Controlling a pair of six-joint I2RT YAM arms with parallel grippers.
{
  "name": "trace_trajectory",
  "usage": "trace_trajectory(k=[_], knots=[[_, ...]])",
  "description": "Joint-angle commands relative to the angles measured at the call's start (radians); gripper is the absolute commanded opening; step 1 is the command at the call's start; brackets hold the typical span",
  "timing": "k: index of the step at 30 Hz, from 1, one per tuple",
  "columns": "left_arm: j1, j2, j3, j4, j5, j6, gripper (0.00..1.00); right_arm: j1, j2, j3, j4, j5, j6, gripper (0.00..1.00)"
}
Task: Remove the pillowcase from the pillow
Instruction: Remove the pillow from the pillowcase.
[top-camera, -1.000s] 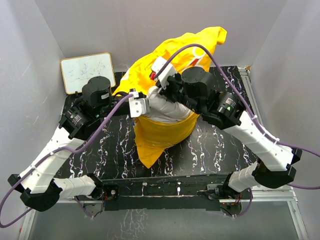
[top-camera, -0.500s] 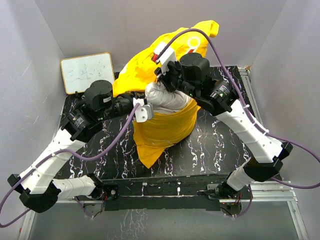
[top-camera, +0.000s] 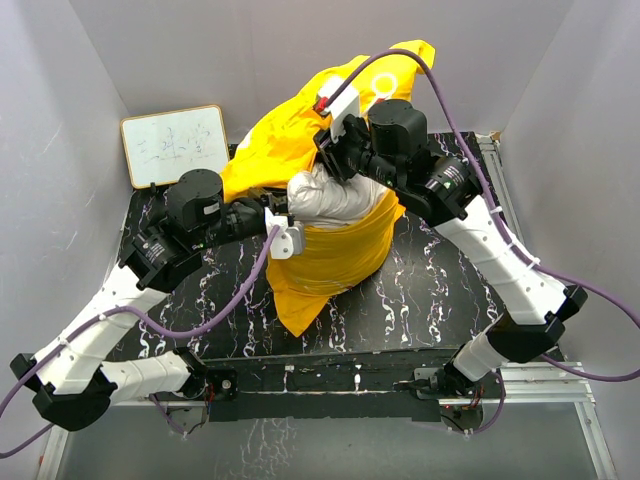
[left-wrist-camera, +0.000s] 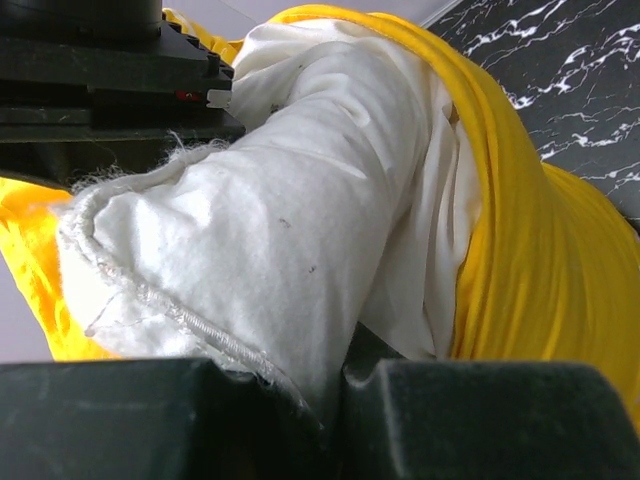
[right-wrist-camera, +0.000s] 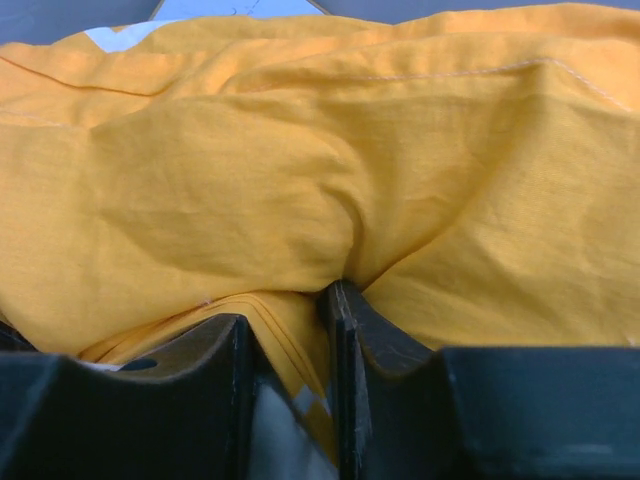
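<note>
One pillow (top-camera: 335, 195), one pillowcase (top-camera: 330, 262), left hand (left-wrist-camera: 335, 385) pinching pillow, right hand (right-wrist-camera: 288, 330) narrowly parted around pillowcase.

Nothing clearly readable: just a white mark (top-camera: 384, 92) like a 9 on the yellow pillowcase (top-camera: 325, 258), faint illegible scribbles across the whiteboard (top-camera: 175, 145).

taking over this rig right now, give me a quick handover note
Left gripper: shut on a corner of the pillow.
Right gripper: a fold of the pillowcase lies between its jaws; how firm the grip is cannot be told.
Where: the bundle is mid-table, between the arms.
Done: one end of the pillow is out of the case.
Left: the rest sits inside the yellow fabric; pull the two apart.
</note>
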Motion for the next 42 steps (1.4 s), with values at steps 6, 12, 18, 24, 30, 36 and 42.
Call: trace_trajectory(k=[6, 12, 18, 24, 30, 36, 42], knots=[[-0.134, -0.054, -0.124, -0.544, 0.351, 0.012, 0.00, -0.169, 0.105, 0.064, 0.480, 0.495, 0.031, 0.44], [-0.140, -0.065, -0.137, -0.566, 0.350, 0.018, 0.00, -0.200, 0.091, 0.035, 0.588, 0.509, 0.051, 0.57], [-0.163, -0.035, -0.112, -0.522, 0.381, -0.017, 0.00, -0.206, 0.081, 0.023, 0.667, 0.522, -0.003, 0.57], [-0.235, 0.010, -0.126, -0.488, 0.371, -0.025, 0.00, -0.231, 0.055, 0.058, 0.696, 0.431, 0.033, 0.43], [-0.303, 0.039, -0.140, -0.513, 0.359, 0.006, 0.00, -0.269, 0.025, 0.058, 0.676, 0.416, 0.060, 0.23], [-0.330, 0.025, -0.171, -0.549, 0.338, 0.035, 0.00, -0.349, 0.027, 0.084, 0.634, 0.441, 0.159, 0.28], [-0.334, 0.022, -0.170, -0.491, 0.305, -0.032, 0.00, -0.371, 0.018, 0.239, 0.339, 0.167, 0.342, 0.79]])
